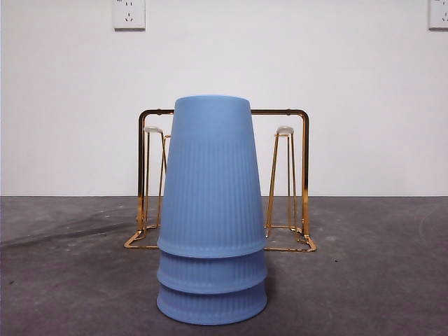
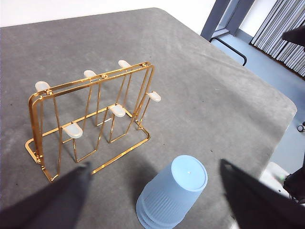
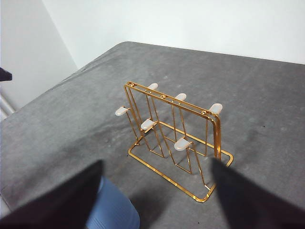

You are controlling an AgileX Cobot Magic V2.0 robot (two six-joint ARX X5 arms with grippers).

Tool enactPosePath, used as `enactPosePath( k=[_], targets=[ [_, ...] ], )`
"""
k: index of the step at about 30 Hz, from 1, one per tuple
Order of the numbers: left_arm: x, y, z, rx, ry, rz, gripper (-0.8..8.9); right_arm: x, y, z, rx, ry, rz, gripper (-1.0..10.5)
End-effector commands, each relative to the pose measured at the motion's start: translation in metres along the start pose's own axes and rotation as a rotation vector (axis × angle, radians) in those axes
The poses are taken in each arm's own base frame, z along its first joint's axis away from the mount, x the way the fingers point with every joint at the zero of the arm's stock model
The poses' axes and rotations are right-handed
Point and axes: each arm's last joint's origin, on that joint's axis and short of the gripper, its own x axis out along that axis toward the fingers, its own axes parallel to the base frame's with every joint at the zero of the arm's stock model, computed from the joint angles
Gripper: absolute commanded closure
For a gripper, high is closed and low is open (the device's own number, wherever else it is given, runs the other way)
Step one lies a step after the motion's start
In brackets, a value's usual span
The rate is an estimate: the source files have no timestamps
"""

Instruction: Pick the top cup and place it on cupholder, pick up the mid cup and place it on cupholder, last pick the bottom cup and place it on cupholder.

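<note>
Three blue ribbed cups sit nested upside down in one stack on the grey table (image 1: 63,280): top cup (image 1: 211,175) over the mid cup (image 1: 212,273), which covers all but the rim band of the bottom cup (image 1: 211,306). Stack stands upright, in front of the cupholder (image 1: 297,175), apart from it. The cupholder is a gold wire rack, rectangular base flat on the table, arched bar across the top, white-capped pegs all bare. Left gripper (image 2: 157,200) hangs above the table, jaws spread wide, nothing between them; the stack shows in the gap between them, top cup's flat base (image 2: 189,172) facing up, the rack beyond it. Right gripper (image 3: 157,200) likewise up in the air, jaws wide apart and empty, looking down at the rack (image 3: 176,143), with a bit of blue cup (image 3: 114,210) beside one jaw. Neither gripper touches a cup or the rack. White wall behind with two sockets (image 1: 129,14) high up.
</note>
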Motion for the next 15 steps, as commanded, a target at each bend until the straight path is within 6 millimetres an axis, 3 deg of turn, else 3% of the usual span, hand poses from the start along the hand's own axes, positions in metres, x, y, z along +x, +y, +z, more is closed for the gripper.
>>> enactPosePath(
  k=[1, 7, 15],
  targets=[
    [-0.001, -0.001, 0.004, 0.024, -0.012, -0.009, 3.07, -0.002, 0.002, 0.005, 0.008, -0.018, -0.001, 4.8],
    [-0.001, -0.001, 0.004, 0.024, -0.012, -0.009, 3.08, 0.0, 0.001, 0.005, 0.083, -0.01, 0.012, 4.5],
    [-0.004, -0.008, 0.004, 0.025, -0.018, -0.034, 3.11, 0.01, 0.011, 0.016, 0.058, 0.04, 0.11, 4.5]
  ],
)
